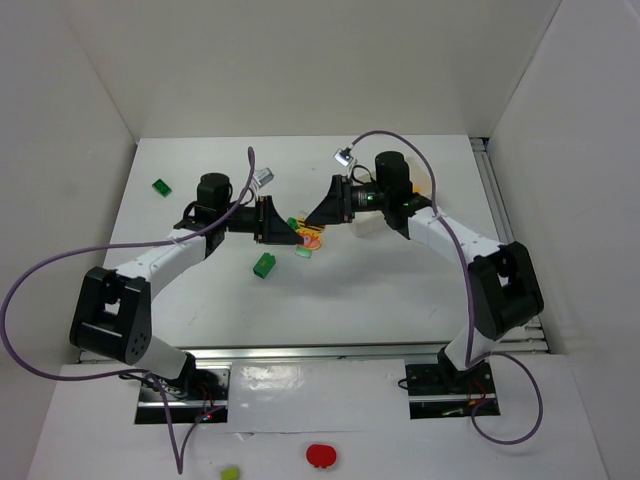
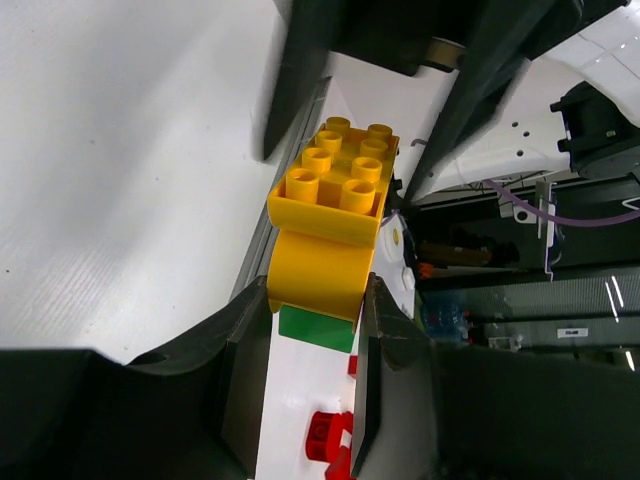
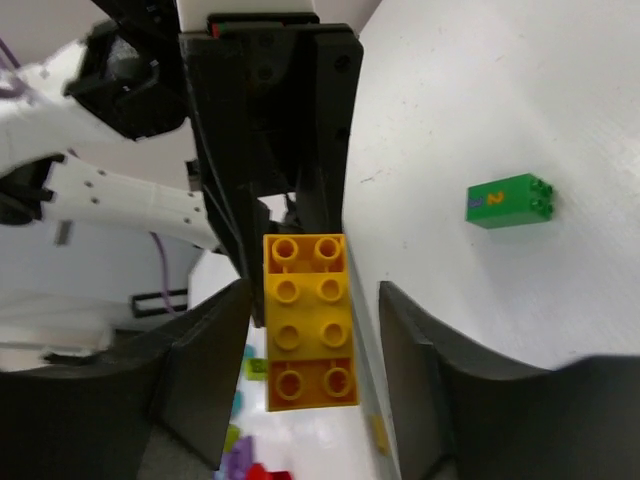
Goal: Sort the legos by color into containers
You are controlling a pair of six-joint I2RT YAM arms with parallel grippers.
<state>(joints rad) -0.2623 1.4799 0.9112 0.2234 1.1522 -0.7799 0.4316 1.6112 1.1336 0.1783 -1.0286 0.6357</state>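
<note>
While your left gripper (image 2: pixel 318 305) clamps the yellow studded plastic brick (image 2: pixel 335 200), it points lengthwise, mid-frame, into your open, empty right gripper (image 3: pixel 312 295)

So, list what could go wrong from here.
1. Only the left fingers pinch the yellow brick, at its rounded end; the right fingers flank it with gaps. Letting go too early could drop it.
2. Both arms' fingers nearly meet tip to tip, so a small misjudged advance might knock them together or twist the brick.
</note>
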